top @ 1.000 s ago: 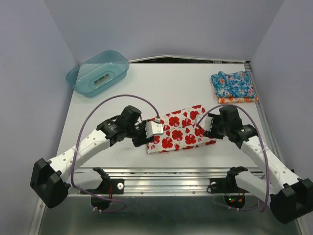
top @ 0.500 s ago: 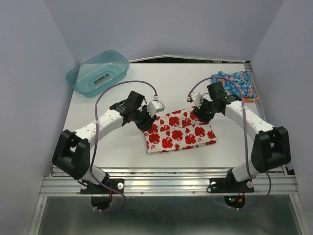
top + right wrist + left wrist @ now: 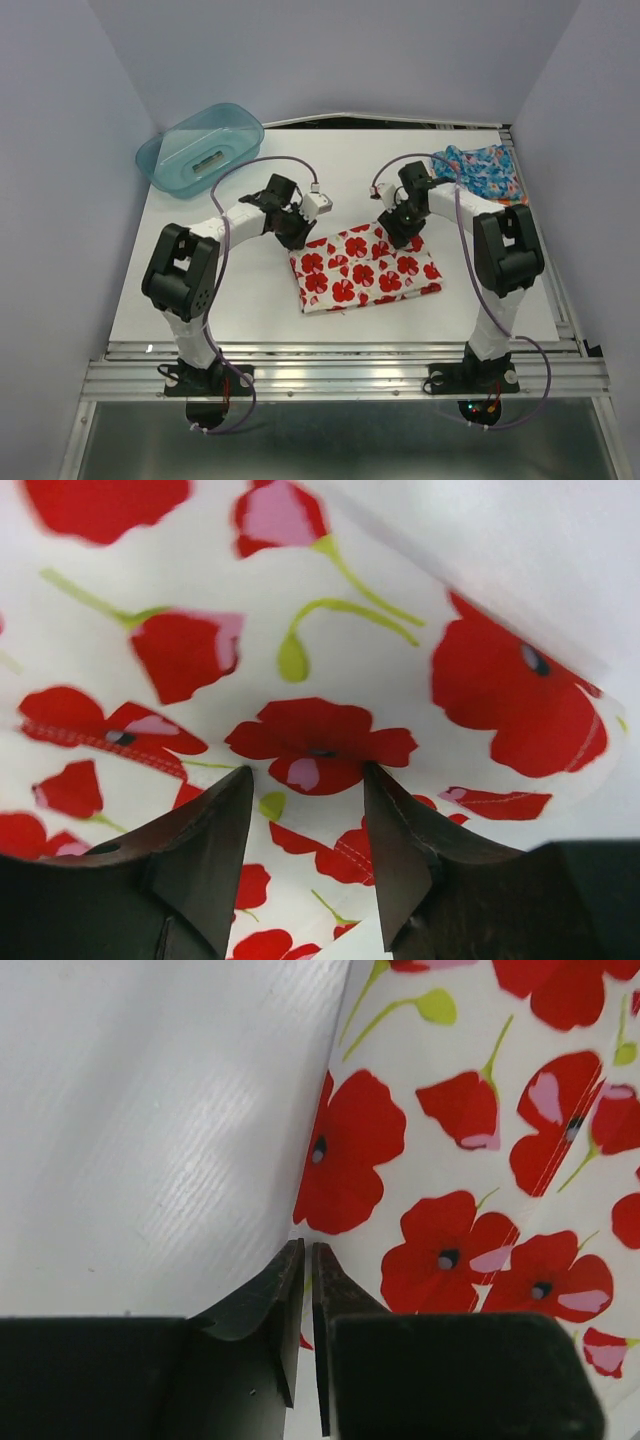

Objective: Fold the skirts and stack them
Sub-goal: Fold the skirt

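The white skirt with red poppies [image 3: 365, 270] lies folded flat on the table in the middle. My left gripper [image 3: 297, 232] is at its far left corner. In the left wrist view the gripper [image 3: 306, 1245] is shut to a thin slit right at the cloth's [image 3: 480, 1160] edge. My right gripper [image 3: 398, 230] is at the far right corner. In the right wrist view it [image 3: 307, 772] is open just over the cloth [image 3: 320, 660], holding nothing. The blue flowered skirt [image 3: 480, 172] lies folded at the back right, with an orange sliver [image 3: 485, 204] under it.
A translucent teal tub [image 3: 200, 150] stands upright at the back left. The white table [image 3: 200, 290] ends at a metal rail along the near edge. Grey walls close in on both sides.
Both grippers moved to the far corners of the poppy skirt. The skirt still lies folded. My right gripper has closed a little.
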